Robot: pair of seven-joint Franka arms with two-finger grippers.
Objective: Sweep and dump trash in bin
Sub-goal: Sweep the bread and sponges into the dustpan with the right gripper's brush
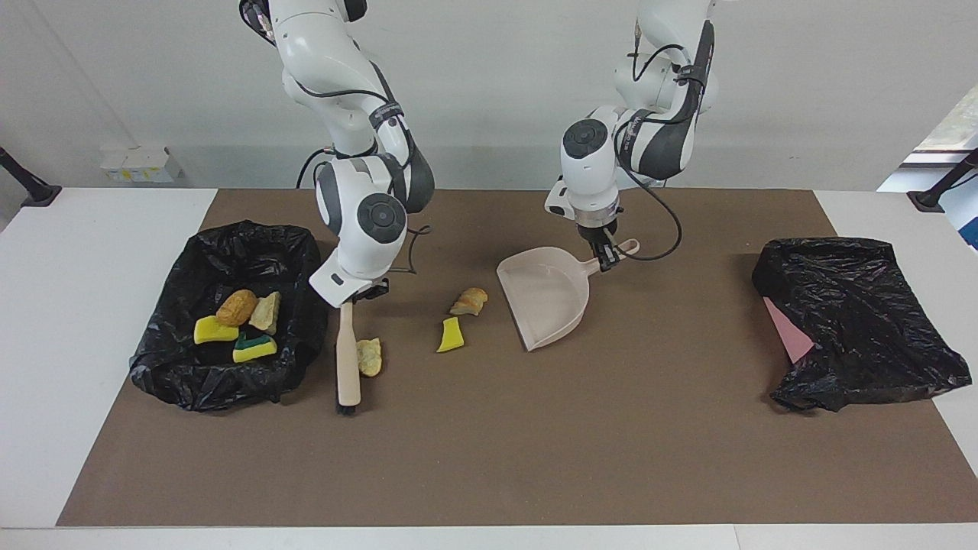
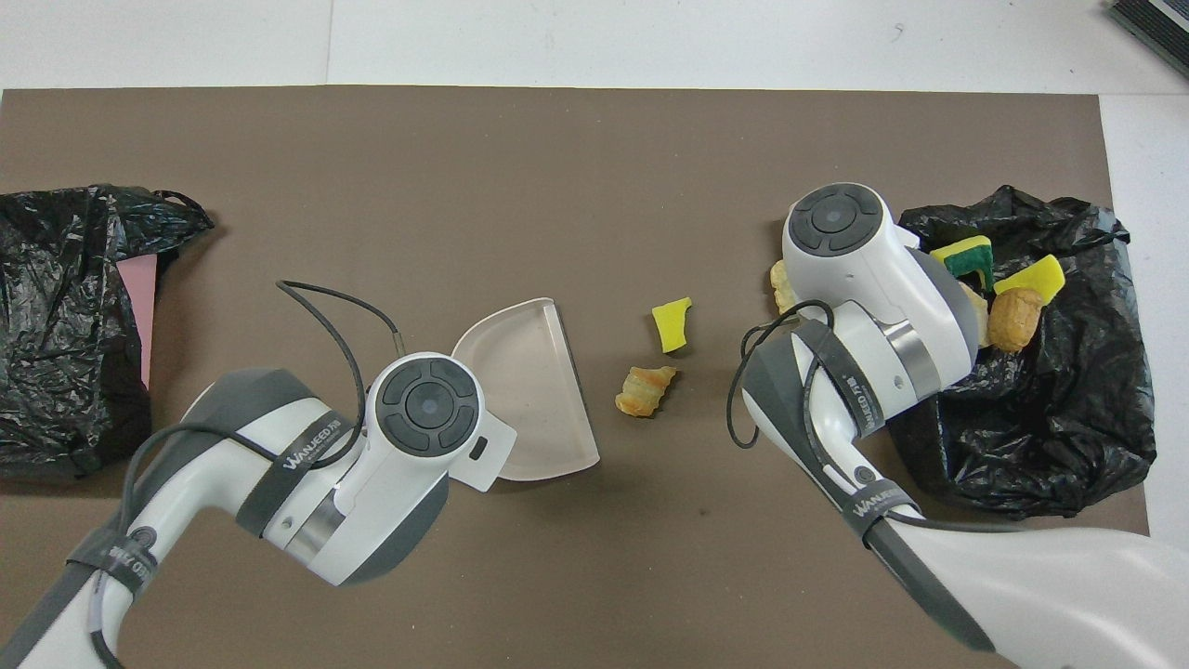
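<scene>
My right gripper (image 1: 357,293) is shut on the end of the beige brush (image 1: 348,359), which points away from the robots beside the black-lined bin (image 1: 176,367). A pale scrap (image 1: 369,356) lies against the brush. A bread-like chunk (image 1: 469,301) and a yellow sponge piece (image 1: 451,334) lie on the mat between brush and dustpan. My left gripper (image 1: 608,257) is shut on the handle of the beige dustpan (image 1: 546,298), its mouth facing the scraps. The bin holds several scraps (image 1: 236,306). In the overhead view the dustpan (image 2: 525,390), sponge (image 2: 671,325) and chunk (image 2: 644,390) show; the wrists hide both grippers and the brush.
A second black bag (image 1: 856,321) with a pink sheet showing lies at the left arm's end of the brown mat (image 1: 535,458). White table surrounds the mat. A small white box (image 1: 137,163) stands near the wall.
</scene>
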